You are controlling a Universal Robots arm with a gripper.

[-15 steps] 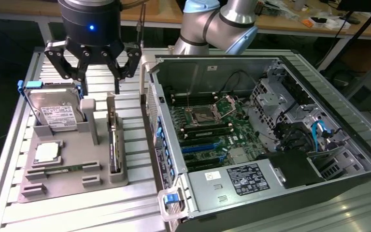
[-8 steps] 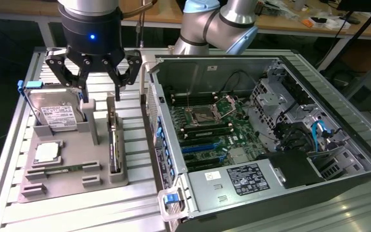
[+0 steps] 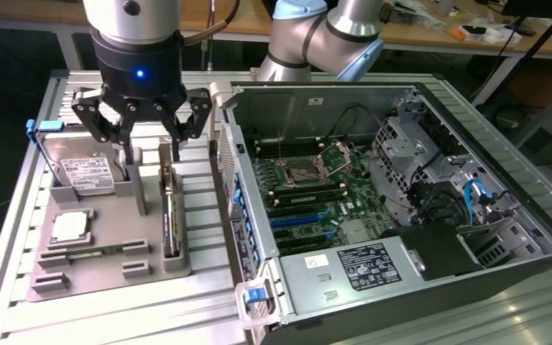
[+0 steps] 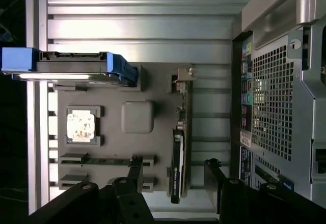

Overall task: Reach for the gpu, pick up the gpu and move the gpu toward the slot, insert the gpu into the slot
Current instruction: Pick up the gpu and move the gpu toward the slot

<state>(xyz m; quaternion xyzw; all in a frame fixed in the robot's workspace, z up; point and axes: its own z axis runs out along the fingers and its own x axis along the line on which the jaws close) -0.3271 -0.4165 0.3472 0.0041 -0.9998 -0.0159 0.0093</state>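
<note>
Slatted table (image 3: 209, 305) carries a grey holder (image 3: 94, 282) with the gpu (image 3: 169, 215) standing on edge. Gripper (image 3: 152, 147) hangs open just above it; descent should keep jaws square, straddling the card evenly.

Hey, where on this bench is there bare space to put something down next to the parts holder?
Bare slatted table lies on the exterior camera's side of the grey holder, up to the blue latch. A narrow strip runs between the gpu and the computer case. Crowded: under the open gripper by the hard drive, and inside the case.
</note>
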